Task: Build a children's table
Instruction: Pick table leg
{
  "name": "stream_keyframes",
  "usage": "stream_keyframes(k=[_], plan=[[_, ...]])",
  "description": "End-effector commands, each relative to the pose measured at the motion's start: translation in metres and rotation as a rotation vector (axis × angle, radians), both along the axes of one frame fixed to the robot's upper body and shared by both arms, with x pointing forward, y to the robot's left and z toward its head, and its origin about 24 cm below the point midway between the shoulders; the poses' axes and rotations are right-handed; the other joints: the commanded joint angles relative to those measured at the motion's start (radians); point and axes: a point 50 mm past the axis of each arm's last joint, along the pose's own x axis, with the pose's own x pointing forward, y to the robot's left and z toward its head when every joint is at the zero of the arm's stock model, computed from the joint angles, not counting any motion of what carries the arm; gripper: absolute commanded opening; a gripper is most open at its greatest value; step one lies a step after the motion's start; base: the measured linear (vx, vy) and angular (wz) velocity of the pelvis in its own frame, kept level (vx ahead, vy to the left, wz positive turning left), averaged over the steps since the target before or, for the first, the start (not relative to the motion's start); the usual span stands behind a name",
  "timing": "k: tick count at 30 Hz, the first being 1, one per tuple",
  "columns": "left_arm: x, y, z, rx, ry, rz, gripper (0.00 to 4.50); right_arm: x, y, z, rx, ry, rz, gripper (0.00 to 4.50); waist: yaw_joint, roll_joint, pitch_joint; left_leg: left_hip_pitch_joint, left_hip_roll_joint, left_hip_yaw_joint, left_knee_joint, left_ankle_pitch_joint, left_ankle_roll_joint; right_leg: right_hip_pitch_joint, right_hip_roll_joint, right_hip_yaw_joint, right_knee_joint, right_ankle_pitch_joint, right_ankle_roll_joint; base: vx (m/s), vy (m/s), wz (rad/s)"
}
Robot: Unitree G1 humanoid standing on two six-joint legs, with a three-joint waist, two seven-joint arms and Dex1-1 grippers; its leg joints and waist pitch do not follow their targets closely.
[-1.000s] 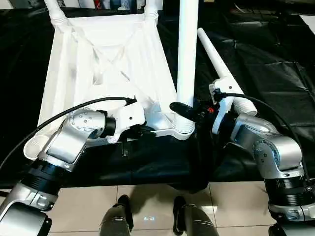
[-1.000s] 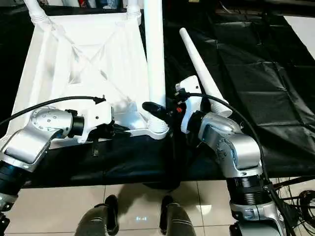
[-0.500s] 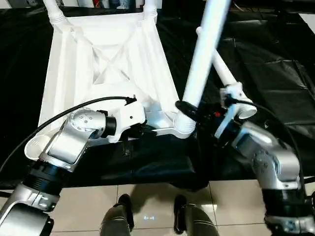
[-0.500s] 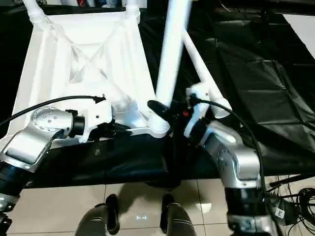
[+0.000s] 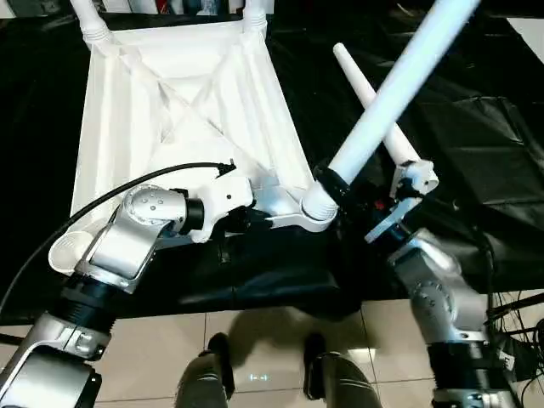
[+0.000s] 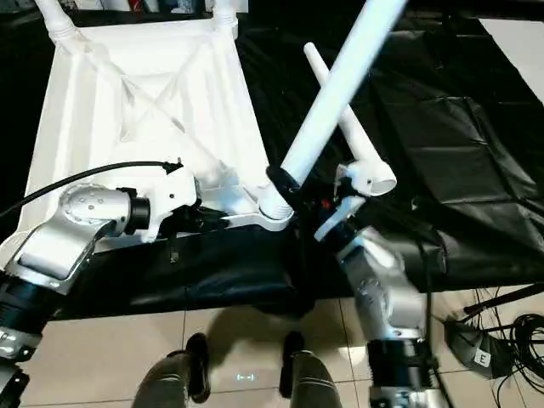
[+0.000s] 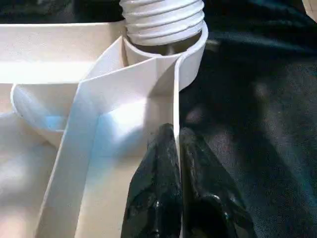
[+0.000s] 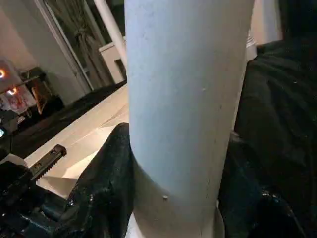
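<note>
On the black sheet (image 5: 476, 127) lay the upturned tabletop (image 5: 170, 119), ribbed underside facing us, and we placed everything else by it. At its near right corner socket (image 5: 310, 212) we gripped a leg (image 5: 382, 110) with our right gripper (image 8: 173, 198), one black finger on each side of the tube just above the threaded end. That leg leaned steeply up and away to the right of the tabletop. Our left gripper (image 7: 178, 188) was pinched tight on the thin near rim beside that same socket, a finger on either face. A spare leg (image 5: 374, 110) lay on the sheet just right of the tabletop. Two more legs (image 5: 89, 21) stood at its far corners.
</note>
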Motion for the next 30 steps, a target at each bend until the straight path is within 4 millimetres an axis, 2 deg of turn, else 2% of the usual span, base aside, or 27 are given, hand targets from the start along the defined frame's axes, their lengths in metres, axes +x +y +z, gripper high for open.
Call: stream_keyframes(k=[1,4,6,7,8,9,10,11,12,13,14,15,16,17,18,19,21,22,24,27,28,30], plan=[[0.002,-0.001,0.002,-0.053,-0.023,0.025,0.0,-0.01,-0.014,-0.041,-0.05,0.165,-0.059,1.88,-0.01,0.008,-0.053,0.061,0.056,-0.05,-0.077,-0.585,-0.022,0.017,-0.074,0.015,-0.086,-0.729,-0.053,0.0,0.0,0.0],[0.003,-0.001,0.003,-0.062,-0.027,0.03,0.0,-0.015,-0.014,-0.049,-0.036,0.158,-0.078,1.88,-0.013,0.013,-0.052,0.065,0.058,-0.051,-0.082,-0.621,-0.024,0.017,-0.067,0.004,-0.089,-0.728,-0.047,0.0,0.0,0.0],[0.004,-0.001,0.003,-0.065,-0.034,0.037,0.0,-0.017,-0.014,-0.05,-0.03,0.145,-0.101,1.87,-0.015,0.018,-0.051,0.069,0.062,-0.05,-0.093,-0.673,-0.029,0.02,-0.054,-0.011,-0.089,-0.687,-0.048,0.0,0.0,0.0],[0.004,-0.001,0.003,-0.065,-0.036,0.038,0.0,-0.018,-0.014,-0.052,-0.037,0.134,-0.113,1.87,-0.015,0.03,-0.047,0.047,0.077,-0.04,-0.141,-0.774,-0.039,0.042,-0.019,-0.042,-0.05,-0.592,-0.052,0.0,0.0,0.0],[0.005,-0.001,0.004,-0.067,-0.04,0.044,0.0,-0.019,-0.014,-0.054,-0.045,0.118,-0.128,1.87,-0.008,0.037,-0.046,0.016,0.092,-0.029,-0.183,-0.826,-0.045,0.068,0.001,-0.047,0.017,-0.505,-0.062,0.0,0.0,0.0],[0.005,-0.001,0.004,-0.068,-0.04,0.045,0.0,-0.021,-0.014,-0.055,-0.051,0.108,-0.137,1.87,0.073,0.063,-0.047,-0.043,0.104,0.048,-0.234,-0.871,-0.08,0.09,0.026,-0.031,0.194,-0.243,-0.105,-0.06,-0.05,0.25],[0.006,-0.001,0.004,-0.069,-0.041,0.046,0.0,-0.022,-0.014,-0.057,-0.059,0.1,-0.147,1.87,0.045,0.02,-0.062,0.008,0.086,0.062,-0.211,-0.747,-0.054,0.061,0.013,0.021,0.162,-0.278,-0.081,0.031,-0.155,0.49],[0.006,-0.001,0.005,-0.07,-0.043,0.048,0.0,-0.023,-0.013,-0.058,-0.061,0.097,-0.153,1.87,0.046,-0.046,-0.059,0.149,0.015,0.036,-0.004,-0.437,-0.07,-0.071,-0.078,0.075,-0.066,-0.766,-0.028,0.051,-0.144,0.43],[0.006,-0.001,0.005,-0.071,-0.044,0.049,0.0,-0.024,-0.013,-0.059,-0.062,0.095,-0.157,1.87,0.035,-0.045,-0.053,0.105,-0.005,-0.021,0.048,-0.196,0.007,-0.036,-0.137,0.117,-0.087,-0.876,-0.053,0.161,-0.144,0.09],[0.006,-0.001,0.005,-0.069,-0.044,0.047,0.0,-0.025,-0.012,-0.06,-0.076,0.097,-0.149,1.87,0.042,-0.019,-0.055,-0.016,0.007,-0.081,0.005,0.025,0.032,0.088,-0.132,0.103,-0.019,-0.743,-0.086,0.095,-0.051,-0.2],[0.005,0.0,0.005,-0.065,-0.043,0.044,0.0,-0.026,-0.01,-0.063,-0.111,0.096,-0.129,1.87,0.044,0.007,-0.065,0.008,0.032,-0.077,-0.024,0.009,0.009,0.069,-0.102,0.083,-0.003,-0.619,-0.116,0.095,-0.051,-0.2],[0.005,0.0,0.005,-0.059,-0.04,0.039,0.0,-0.025,-0.009,-0.064,-0.147,0.098,-0.111,1.87,0.023,0.009,-0.071,0.054,0.049,-0.058,-0.04,-0.158,0.011,0.023,-0.041,0.067,0.013,-0.409,-0.168,0.0,0.0,0.0],[0.005,0.001,0.005,-0.053,-0.04,0.036,0.0,-0.024,-0.009,-0.063,-0.172,0.099,-0.097,1.87,0.008,0.007,-0.066,0.045,0.048,-0.057,-0.048,-0.237,0.01,0.031,-0.035,0.066,0.017,-0.378,-0.189,-0.011,-0.028,0.19],[0.005,0.002,0.005,-0.049,-0.04,0.034,0.0,-0.023,-0.009,-0.063,-0.188,0.1,-0.087,1.87,0.005,0.008,-0.075,0.05,0.047,-0.046,-0.049,-0.307,0.011,0.042,-0.041,0.069,0.016,-0.365,-0.217,-0.011,-0.028,0.19],[0.005,0.002,0.005,-0.047,-0.04,0.033,0.0,-0.022,-0.01,-0.062,-0.202,0.105,-0.081,1.87,-0.001,0.004,-0.075,0.043,0.045,-0.04,-0.051,-0.325,0.021,0.047,-0.045,0.07,0.008,-0.405,-0.215,0.0,0.0,0.0],[0.005,0.002,0.005,-0.043,-0.039,0.029,0.0,-0.02,-0.01,-0.061,-0.225,0.101,-0.059,1.87,-0.003,0.002,-0.073,0.037,0.044,-0.039,-0.052,-0.333,0.022,0.048,-0.05,0.072,0.0,-0.472,-0.193,0.0,0.0,0.0],[0.005,0.002,0.005,-0.029,-0.037,0.015,0.0,-0.016,-0.009,-0.055,-0.288,0.09,0.013,1.87,-0.004,0.0,-0.073,0.029,0.043,-0.043,-0.054,-0.321,0.024,0.054,-0.051,0.072,-0.004,-0.539,-0.157,0.0,0.0,0.0],[0.004,0.002,0.005,-0.024,-0.037,0.011,0.0,-0.014,-0.01,-0.053,-0.309,0.098,0.034,1.87,-0.005,-0.002,-0.075,0.029,0.043,-0.042,-0.055,-0.312,0.025,0.055,-0.051,0.072,-0.005,-0.544,-0.149,0.0,0.0,0.0],[0.004,0.001,0.004,-0.017,-0.036,0.002,0.0,-0.012,-0.009,-0.047,-0.346,0.088,0.104,1.87,-0.006,0.001,-0.076,0.03,0.045,-0.042,-0.056,-0.306,0.028,0.05,-0.052,0.072,-0.007,-0.552,-0.137,0.0,0.0,0.0],[0.004,0.001,0.003,-0.001,-0.034,-0.009,0.0,-0.009,-0.01,-0.038,-0.404,0.085,0.194,1.87,-0.008,-0.008,-0.086,0.027,0.047,-0.039,-0.054,-0.259,0.041,0.057,-0.048,0.07,0.001,-0.442,-0.16,0.0,0.0,0.0],[0.004,0.001,0.002,0.008,-0.035,-0.013,0.0,-0.008,-0.01,-0.036,-0.422,0.089,0.228,1.87,-0.008,-0.007,-0.085,0.028,0.047,-0.039,-0.054,-0.25,0.045,0.058,-0.045,0.069,0.003,-0.419,-0.168,0.0,0.0,0.0],[0.004,0.001,0.002,0.008,-0.034,-0.015,0.0,-0.008,-0.009,-0.032,-0.442,0.089,0.275,1.87,-0.008,-0.011,-0.088,0.032,0.046,-0.03,-0.048,-0.237,0.058,0.055,-0.045,0.073,0.006,-0.37,-0.186,0.0,0.0,0.0]])
